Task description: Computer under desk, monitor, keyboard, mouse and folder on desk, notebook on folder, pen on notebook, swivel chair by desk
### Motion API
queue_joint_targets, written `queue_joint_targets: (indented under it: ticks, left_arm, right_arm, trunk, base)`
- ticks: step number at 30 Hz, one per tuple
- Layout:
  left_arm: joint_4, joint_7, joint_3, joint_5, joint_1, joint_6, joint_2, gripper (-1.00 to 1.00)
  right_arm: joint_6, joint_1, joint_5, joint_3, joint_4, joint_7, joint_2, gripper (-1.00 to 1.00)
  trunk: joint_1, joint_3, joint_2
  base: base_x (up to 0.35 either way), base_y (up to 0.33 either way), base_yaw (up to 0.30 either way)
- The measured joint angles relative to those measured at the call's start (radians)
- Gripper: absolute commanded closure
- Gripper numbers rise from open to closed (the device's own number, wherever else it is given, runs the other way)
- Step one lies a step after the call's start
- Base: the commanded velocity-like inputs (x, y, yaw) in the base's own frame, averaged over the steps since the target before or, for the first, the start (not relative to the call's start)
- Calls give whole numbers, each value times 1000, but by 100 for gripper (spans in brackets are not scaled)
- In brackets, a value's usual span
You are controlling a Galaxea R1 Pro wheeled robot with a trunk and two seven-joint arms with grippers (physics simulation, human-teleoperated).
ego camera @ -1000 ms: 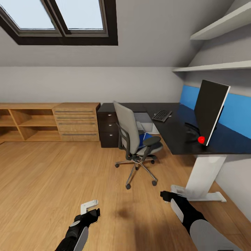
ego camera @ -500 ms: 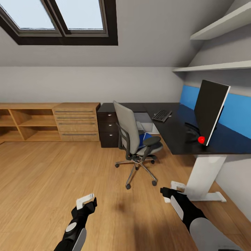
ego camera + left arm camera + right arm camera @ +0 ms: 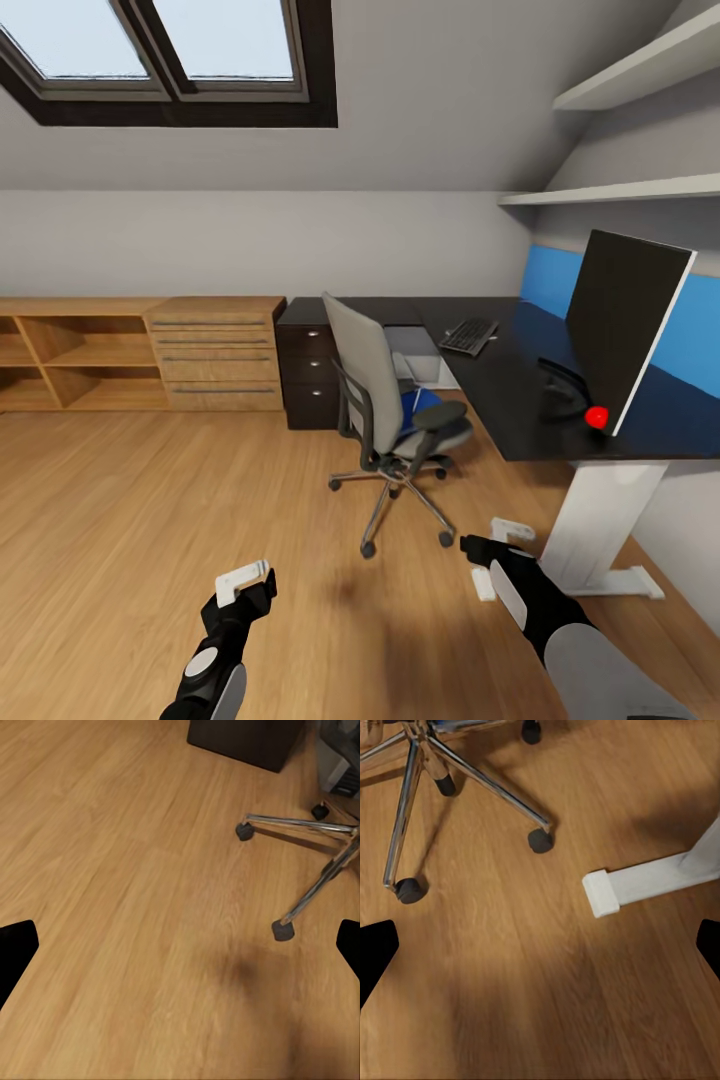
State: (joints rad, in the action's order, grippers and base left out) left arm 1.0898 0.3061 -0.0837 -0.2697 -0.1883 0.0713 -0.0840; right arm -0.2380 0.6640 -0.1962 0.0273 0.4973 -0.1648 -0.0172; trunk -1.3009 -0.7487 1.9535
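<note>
Approach phase, by the look of it: the robot faces the grey upholstered swivel chair (image 3: 385, 400), where the flat bright-blue folder (image 3: 421, 404) lies on the seat, well ahead of both hands; left gripper (image 3: 246, 584) and right gripper (image 3: 487, 558) hang low over the wooden floor (image 3: 150, 500), fingers spread, empty; next likely calls for closing in and reaching to the seat beside the glossy black desk (image 3: 500, 385).

Ahead of both grippers, between the left gripper (image 3: 243, 580) and the right gripper (image 3: 500, 555), stands the swivel chair (image 3: 390, 420) with the folder (image 3: 418, 402) on its seat; beyond the right gripper, the desk (image 3: 500, 385) carries the keyboard (image 3: 468, 335) and monitor (image 3: 625, 325).
</note>
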Motion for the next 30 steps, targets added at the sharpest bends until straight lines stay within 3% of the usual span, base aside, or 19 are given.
queue_joint_targets:
  ticks: [11, 24, 30]
  left_arm:
    - [-2, 1, 0, -1, 0, -2, 1, -100]
    - [-1, -1, 2, -2, 0, -4, 2, -100]
    - [-1, -1, 4, -3, 0, -4, 2, -100]
  right_arm:
    - [25, 0, 0, 0, -4, -1, 0, -100]
    - [33, 0, 1, 0, -7, -1, 1, -100]
    - [76, 0, 2, -1, -9, -2, 1, -100]
  trunk:
    - [0, 0, 0]
    - [0, 0, 0]
    - [0, 0, 0]
  base:
    - [151, 0, 0]
    - [304, 0, 0]
    - [320, 0, 0]
